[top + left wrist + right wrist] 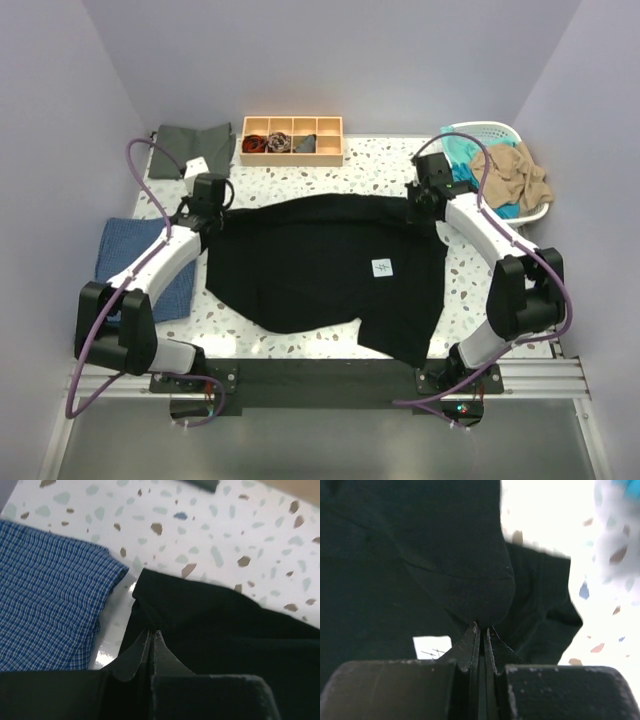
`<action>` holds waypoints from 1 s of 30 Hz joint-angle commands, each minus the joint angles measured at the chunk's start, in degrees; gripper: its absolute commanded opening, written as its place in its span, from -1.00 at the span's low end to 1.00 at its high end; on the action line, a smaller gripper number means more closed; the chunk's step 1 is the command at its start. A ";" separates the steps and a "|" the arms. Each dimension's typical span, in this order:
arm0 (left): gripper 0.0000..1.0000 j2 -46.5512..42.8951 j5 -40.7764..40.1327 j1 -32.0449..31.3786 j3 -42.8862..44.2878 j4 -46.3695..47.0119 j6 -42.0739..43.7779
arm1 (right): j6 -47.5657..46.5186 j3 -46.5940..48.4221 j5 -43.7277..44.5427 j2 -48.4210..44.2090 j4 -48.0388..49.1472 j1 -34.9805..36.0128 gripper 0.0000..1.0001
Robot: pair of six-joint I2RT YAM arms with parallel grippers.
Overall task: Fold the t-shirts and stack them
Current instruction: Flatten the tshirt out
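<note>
Pale lilac walls closed in the speckled white table on three sides, so I had nothing to work with but what lay on that surface. The black t-shirt took up most of the middle, spread roughly flat, its near hem ragged and dipping towards the arm bases. I judged it to be the one in hand, laid out there so both arms could reach its far corners. A folded blue checked cloth lay just to its left, partly under my left arm, near the shirt's edge. At the far right corner sat the white basket, with a teal shirt and a tan shirt heaped in it and spilling over the rim, presumably waiting their turn. A dark grey-green shirt lay folded at the far left, and beside it a wooden tray held small bundled cloth pieces, well clear of the work.

The left gripper was clamped tight on the shirt's far-left corner, and the right gripper pinched a gathered fold at the far-right corner. That matched pair of holds suited drawing the far edge over towards me. The small white tag lay face up on the shirt's right half
</note>
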 commanded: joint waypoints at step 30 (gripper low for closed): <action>-0.81 4.48 1.73 0.25 -2.76 -4.72 -2.07 | 9.17 8.93 -7.53 18.29 13.46 -5.36 -0.04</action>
